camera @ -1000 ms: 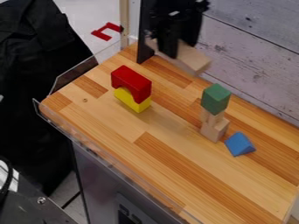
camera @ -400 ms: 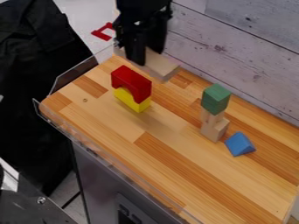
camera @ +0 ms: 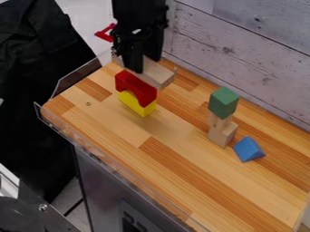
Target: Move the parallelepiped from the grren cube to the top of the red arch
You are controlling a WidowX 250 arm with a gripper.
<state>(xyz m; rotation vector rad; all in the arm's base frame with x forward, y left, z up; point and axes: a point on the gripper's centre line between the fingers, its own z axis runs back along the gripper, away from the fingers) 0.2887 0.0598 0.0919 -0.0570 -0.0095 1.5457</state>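
The black gripper (camera: 144, 63) hangs at the upper left of the work surface, shut on a light wooden parallelepiped (camera: 158, 76). The block lies roughly level, close behind and above the red arch (camera: 135, 86); whether the two touch I cannot tell. Under the arch is a yellow block (camera: 138, 104). To the right, the green cube (camera: 224, 101) tops a small stack of plain wooden blocks (camera: 223, 132), with nothing on it.
A blue triangular block (camera: 248, 149) lies right of the green cube's stack. The wooden table (camera: 151, 172) has a clear plastic rim along its left side. A whitewashed plank wall (camera: 248, 50) stands behind it.
The gripper has moved left and somewhat lower with the wooden parallelepiped, from behind the middle of the table to near the red arch. The other blocks have stayed put.
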